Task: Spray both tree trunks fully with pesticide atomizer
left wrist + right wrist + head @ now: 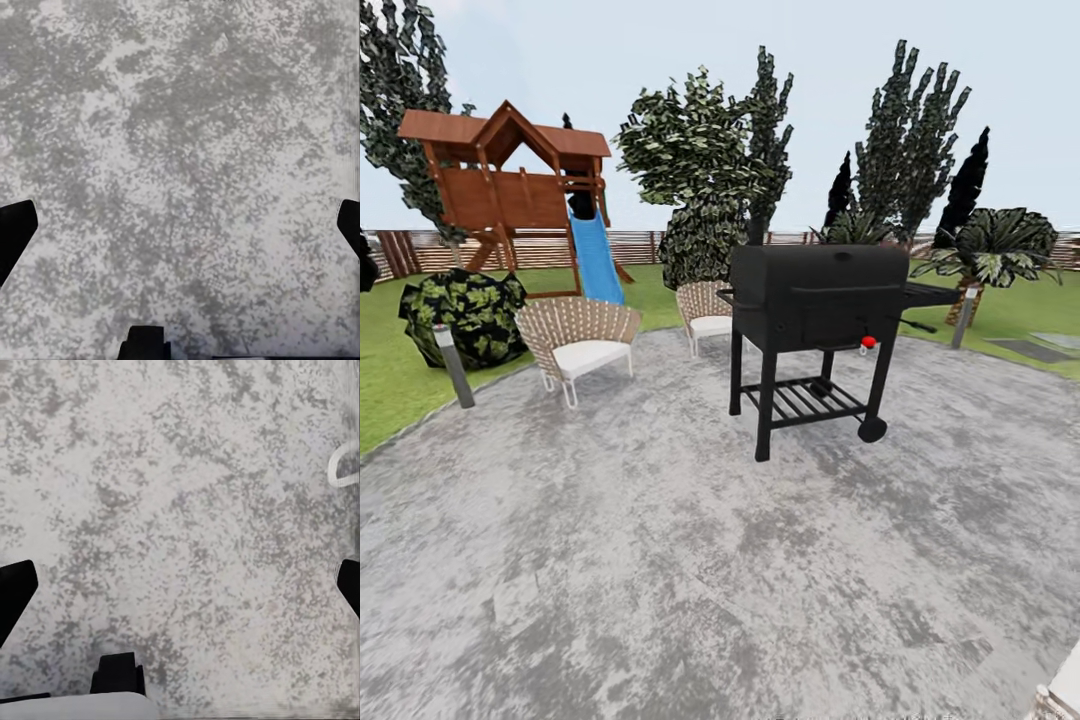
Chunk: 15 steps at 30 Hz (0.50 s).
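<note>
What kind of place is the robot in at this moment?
Most likely a home garden or backyard. A black barbecue grill stands on a round grey paved patio with two wicker chairs beside it. Behind them lie a green lawn, a wooden play tower with a blue slide, and a slatted fence.

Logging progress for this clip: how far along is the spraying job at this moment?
Nothing looks done. The head view faces a grey patio with a black grill, two wicker chairs and a play tower; no atomizer or bare grey-brown trunk can be made out. Both wrist views look down on bare paving, the left gripper and right gripper with jaws spread and empty. Finding the atomizer, picking it up and spraying both trees are all left.
</note>
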Motion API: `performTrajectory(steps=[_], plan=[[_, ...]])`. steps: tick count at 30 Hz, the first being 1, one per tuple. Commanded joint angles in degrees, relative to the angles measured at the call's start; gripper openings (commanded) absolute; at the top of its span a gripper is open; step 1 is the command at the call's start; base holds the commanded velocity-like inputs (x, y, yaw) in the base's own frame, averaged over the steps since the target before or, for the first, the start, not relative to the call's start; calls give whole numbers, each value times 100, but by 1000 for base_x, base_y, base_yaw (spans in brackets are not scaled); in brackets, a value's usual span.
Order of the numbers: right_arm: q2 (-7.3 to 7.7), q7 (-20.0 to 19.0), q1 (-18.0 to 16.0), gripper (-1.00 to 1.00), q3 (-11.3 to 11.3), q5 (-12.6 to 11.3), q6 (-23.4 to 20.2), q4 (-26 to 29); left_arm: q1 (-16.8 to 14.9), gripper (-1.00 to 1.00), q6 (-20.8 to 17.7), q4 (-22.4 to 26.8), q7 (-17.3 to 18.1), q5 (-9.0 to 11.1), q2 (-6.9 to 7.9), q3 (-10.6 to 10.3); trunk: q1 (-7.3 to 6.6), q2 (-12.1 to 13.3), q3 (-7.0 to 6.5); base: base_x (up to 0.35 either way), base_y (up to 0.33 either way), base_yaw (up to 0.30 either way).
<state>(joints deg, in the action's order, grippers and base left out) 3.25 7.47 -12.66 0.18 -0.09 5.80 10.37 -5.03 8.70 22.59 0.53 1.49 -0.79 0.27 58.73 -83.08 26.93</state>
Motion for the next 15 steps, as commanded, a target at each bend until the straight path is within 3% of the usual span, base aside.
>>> performTrajectory(steps=[1, 6, 15], plan=[[0, 0, 0, 100, -1, 0, 0, 0, -1, 100, 0, 0, 0, 0, 0, 0, 0, 0, 0, 1, 0, -300], [0, 0, 0, 100, -1, 0, 0, 0, -2, 100, 0, 0, 0, 0, 0, 0, 0, 0, 0, 97, 0, -300], [0, 0, 0, 100, -1, 0, 0, 0, -2, 100, 0, 0, 0, 0, 0, 0, 0, 0, 0, 317, 2, -300]])
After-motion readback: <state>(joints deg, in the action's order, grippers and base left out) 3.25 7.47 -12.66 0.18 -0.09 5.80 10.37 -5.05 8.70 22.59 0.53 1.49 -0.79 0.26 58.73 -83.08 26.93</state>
